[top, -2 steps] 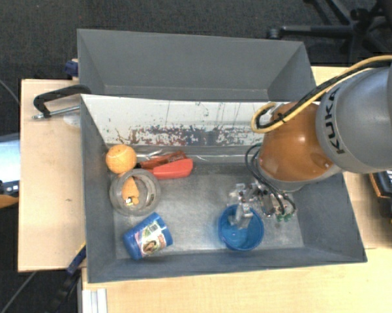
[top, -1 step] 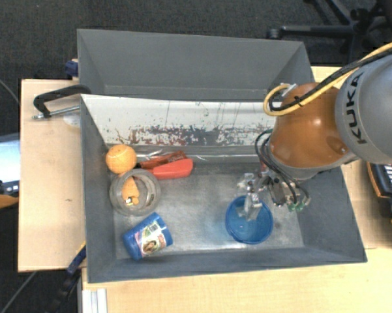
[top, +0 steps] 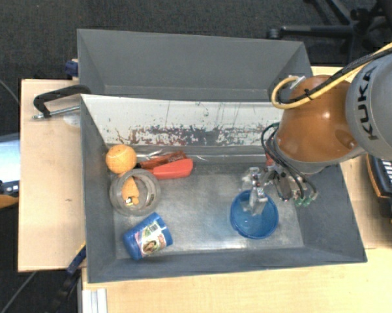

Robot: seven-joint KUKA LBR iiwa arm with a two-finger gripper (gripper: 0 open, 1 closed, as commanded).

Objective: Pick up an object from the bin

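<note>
My gripper [top: 256,199] hangs low at the right of the bin, its fingers down over a round blue dish [top: 254,220] that lies on the bin floor. One fingertip reaches into the dish's top part. The view does not show whether anything is pinched between the fingers.
On the left side lie an orange ball [top: 120,158], a red-handled tool [top: 169,167], a clear round container [top: 133,192] with something orange in it, and a blue labelled can [top: 147,237] on its side. The arm's orange cover hangs over the bin's right wall.
</note>
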